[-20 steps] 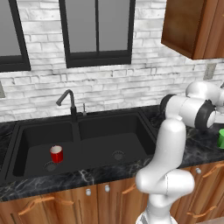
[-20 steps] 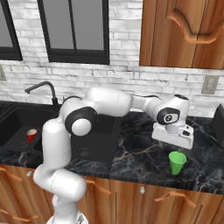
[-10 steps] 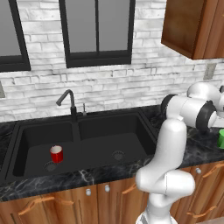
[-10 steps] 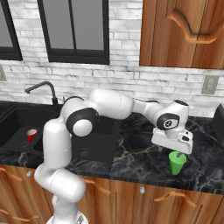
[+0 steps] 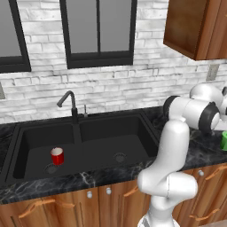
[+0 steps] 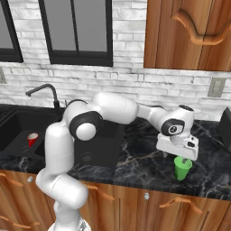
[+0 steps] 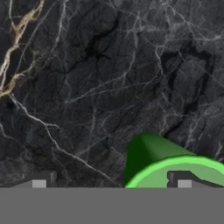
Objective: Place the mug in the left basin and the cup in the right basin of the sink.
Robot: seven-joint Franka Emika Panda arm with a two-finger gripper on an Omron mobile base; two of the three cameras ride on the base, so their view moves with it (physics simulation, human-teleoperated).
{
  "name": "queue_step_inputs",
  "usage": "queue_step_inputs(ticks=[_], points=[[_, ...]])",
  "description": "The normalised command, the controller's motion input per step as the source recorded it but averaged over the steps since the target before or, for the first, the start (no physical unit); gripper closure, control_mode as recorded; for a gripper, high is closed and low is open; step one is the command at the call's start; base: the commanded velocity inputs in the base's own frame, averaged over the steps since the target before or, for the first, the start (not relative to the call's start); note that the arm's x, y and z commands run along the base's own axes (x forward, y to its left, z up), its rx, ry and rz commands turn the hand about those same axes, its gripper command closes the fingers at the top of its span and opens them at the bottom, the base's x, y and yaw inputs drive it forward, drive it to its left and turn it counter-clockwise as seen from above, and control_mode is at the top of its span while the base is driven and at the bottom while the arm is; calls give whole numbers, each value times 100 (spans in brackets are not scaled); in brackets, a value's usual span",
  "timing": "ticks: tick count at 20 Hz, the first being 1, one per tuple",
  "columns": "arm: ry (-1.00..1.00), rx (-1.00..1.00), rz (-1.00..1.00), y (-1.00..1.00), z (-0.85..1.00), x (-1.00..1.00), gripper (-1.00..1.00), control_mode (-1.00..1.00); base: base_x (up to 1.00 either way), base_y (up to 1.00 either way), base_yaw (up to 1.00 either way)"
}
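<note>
Two containers: I am seeing the mug (image 5: 57, 156) and the cup (image 6: 182, 168), standing well apart from each other.
Mug: bright red with a pale inside, it is standing upright on the floor of the left basin (image 5: 31, 155), just beside that basin's round drain.
Cup: bright green, it is standing upright on the dark marble counter (image 6: 144, 164) to the right of the sink (image 5: 88, 146), near the counter's front edge.
Right basin: the right basin (image 5: 126, 144) is lying matte black beyond the divider, its round drain showing on the floor.
Faucet: a thin black gooseneck faucet (image 5: 69, 104) is rising behind the divider between the two basins.
My arm: I am reaching out from my base, across the sink's right side, to the counter where the cup stands.
My gripper: my gripper (image 6: 179, 154) is hanging right above the cup, pointing down at it.
My jaws: I am holding them spread wide and grasping nothing; in the hand view one fingertip (image 7: 183, 181) is showing over the cup's green rim and the other is off to the side over bare marble.
Backdrop: a white brick wall (image 5: 142, 84) with dark-framed windows is standing behind the sink.
</note>
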Motion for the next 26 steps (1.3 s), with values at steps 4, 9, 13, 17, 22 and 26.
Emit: queue_step_inputs(ticks=[4,9,13,17,22,26], points=[[0,0,2,-10,-12,8,-100,-100,0,0,0],[0,0,2,0,-13,8,-100,-100,0,0,0],[0,1,-1,4,-15,-3,-100,-100,0,0,0],[3,2,-4,3,-23,-14,-100,-100,0,0,0],[1,2,-3,13,-23,-3,100,-100,0,0,0],[0,0,-1,3,0,0,100,-100,0,0,0]])
